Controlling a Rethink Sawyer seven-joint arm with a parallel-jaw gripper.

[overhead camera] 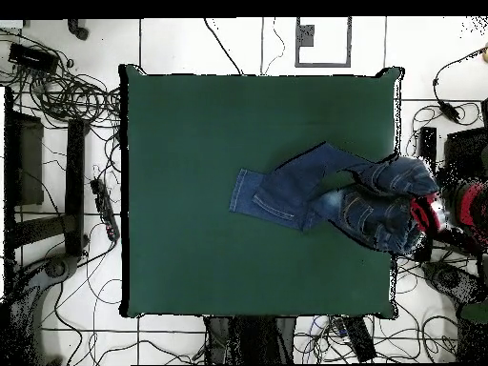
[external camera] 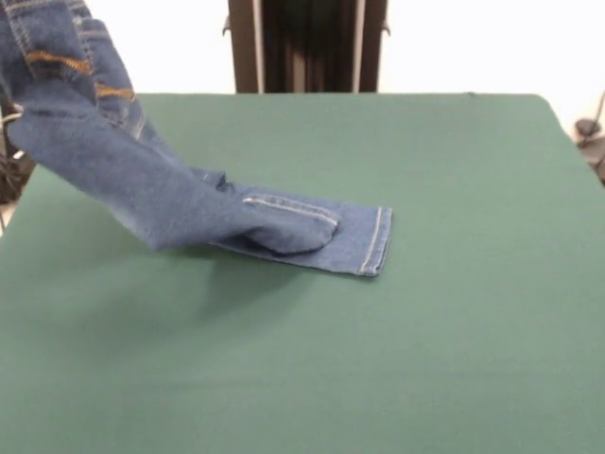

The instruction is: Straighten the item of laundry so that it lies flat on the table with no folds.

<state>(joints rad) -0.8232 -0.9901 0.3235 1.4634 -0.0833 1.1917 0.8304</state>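
Note:
The item of laundry, a small pair of blue jeans (external camera: 170,203), is half lifted. Its leg ends (external camera: 354,236) lie folded over each other on the green table (external camera: 435,331). The waist end with the orange-stitched pockets (external camera: 66,61) hangs in the air above the table's left edge. In the overhead view the jeans (overhead camera: 315,195) stretch from the table's (overhead camera: 191,143) middle past its right edge. There the red and black gripper (overhead camera: 424,212) holds the waist end, mostly covered by denim. In the front view the gripper is out of sight.
Tangled cables (overhead camera: 67,91) and a black frame (overhead camera: 29,172) lie on the floor to the left of the table in the overhead view. More cables and gear (overhead camera: 448,124) crowd the floor by the arm.

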